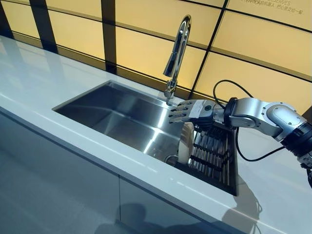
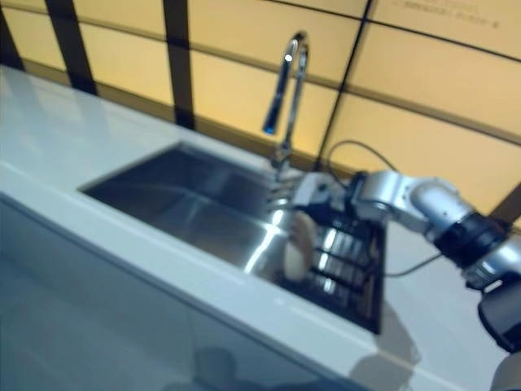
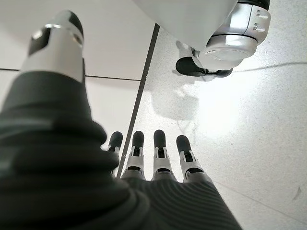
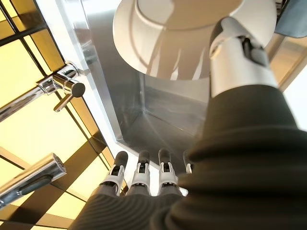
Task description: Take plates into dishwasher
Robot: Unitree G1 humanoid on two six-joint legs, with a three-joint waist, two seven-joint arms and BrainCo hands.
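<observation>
Plate [image 1: 185, 143] stands on edge in the sink [image 1: 117, 114], at its right end, slotted at the left edge of the dark dish rack [image 1: 213, 152]. Upright in the rack probably because that's how it drains; it also leaves the rim exposed for a pinch from above.

Your right robot hand [image 1: 187, 111] hovers just above the plate's top rim, beside the base of the faucet [image 1: 176, 53]. Fingers are straight and spread, thumb apart, nothing held. Right wrist view confirms: fingers [image 4: 140, 173] extended, thumb out toward the plate's underside, no contact I can see. Reads as a pre-grasp pose, lined up to close over the rim.

Your left robot hand [image 3: 158, 163] shows only in its own wrist view, fingers straight, empty, pointing down at the floor [image 3: 249, 124]. Idle.

What you can't get from these views:
- No dishwasher in any frame. Can't tell where it is or whether its door is open.
- Lower part of the plate is cut off by the sink's front wall, so how it seats in the rack is unclear.
- Can't tell if more plates sit in the rack; I make out only one.
- Gap between fingertips and rim is hard to judge; apart, but near.
- Table [image 1: 44, 83] around the sink shows nothing else.
</observation>
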